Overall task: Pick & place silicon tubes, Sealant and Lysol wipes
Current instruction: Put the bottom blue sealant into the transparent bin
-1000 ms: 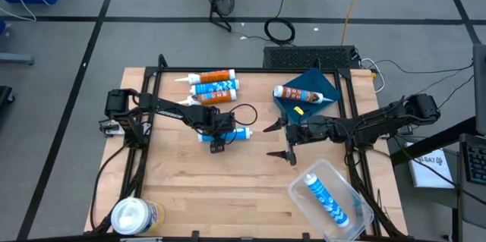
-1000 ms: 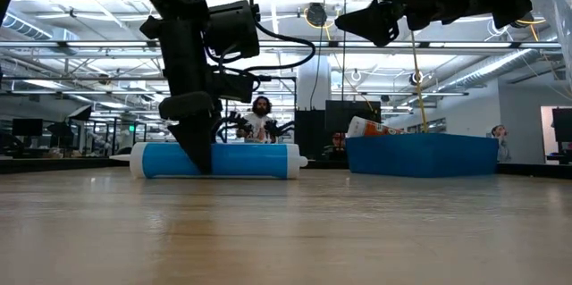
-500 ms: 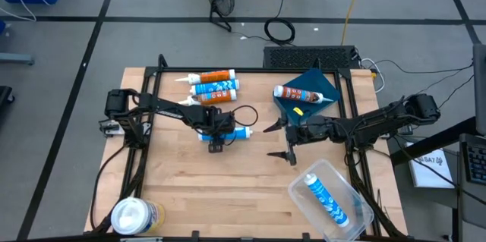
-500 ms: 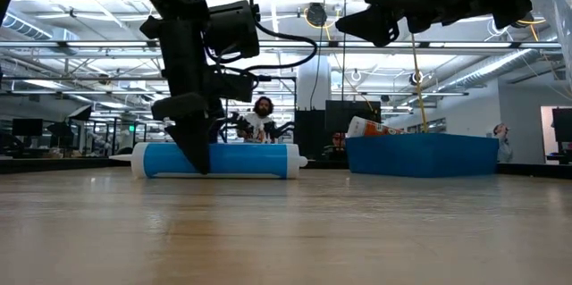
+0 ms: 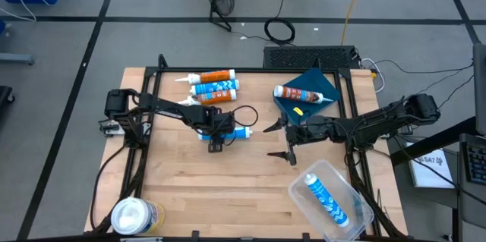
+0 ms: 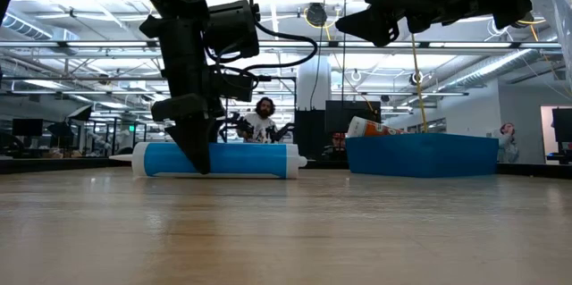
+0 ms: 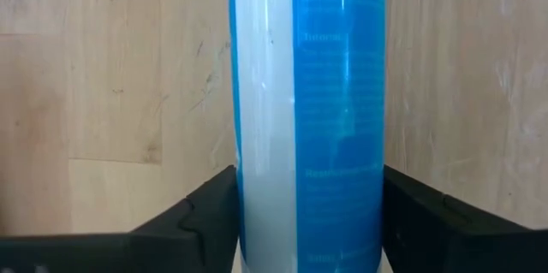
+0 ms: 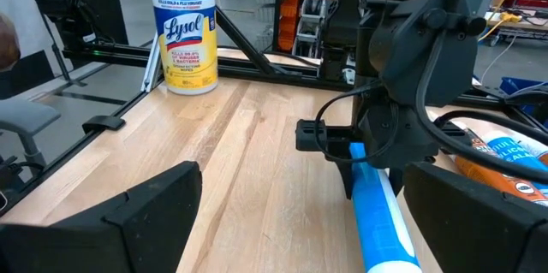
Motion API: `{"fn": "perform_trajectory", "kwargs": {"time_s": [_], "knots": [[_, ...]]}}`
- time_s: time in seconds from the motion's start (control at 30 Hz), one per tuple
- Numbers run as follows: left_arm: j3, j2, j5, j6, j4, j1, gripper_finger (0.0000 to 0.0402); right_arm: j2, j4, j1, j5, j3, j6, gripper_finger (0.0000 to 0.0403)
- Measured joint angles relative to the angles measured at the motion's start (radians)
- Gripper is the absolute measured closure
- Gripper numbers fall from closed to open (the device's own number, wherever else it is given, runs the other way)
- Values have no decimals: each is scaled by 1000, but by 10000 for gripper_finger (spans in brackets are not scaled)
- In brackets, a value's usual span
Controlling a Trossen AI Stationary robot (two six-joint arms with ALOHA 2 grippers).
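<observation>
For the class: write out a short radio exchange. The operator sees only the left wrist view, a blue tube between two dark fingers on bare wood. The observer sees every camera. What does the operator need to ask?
Operator: Is my tube off the table?
Observer: No. In the low view the blue tube lies flat on the table, with the left gripper clamped across it.
Operator: Where is the other arm?
Observer: The right gripper hangs open above mid-table, beside the blue tray.
Operator: And the wipes?
Observer: The Lysol wipes stand upright at the bottom-left corner of the high view, on the left arm's side.
</observation>
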Motion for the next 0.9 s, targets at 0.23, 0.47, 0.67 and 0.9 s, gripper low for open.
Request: {"fn": "perform_trajectory", "kwargs": {"time_s": [0.23,0.47,0.67,0.9], "knots": [[0,0,0,2,-1,0,182,0,-4,0,0,0,0,26],[0,0,1,-3,0,1,177,0,-5,0,0,0,0,26],[0,0,1,1,-1,1,168,0,-5,0,0,0,0,26],[0,0,-37,3,5,0,183,0,-5,0,0,0,0,26]]}}
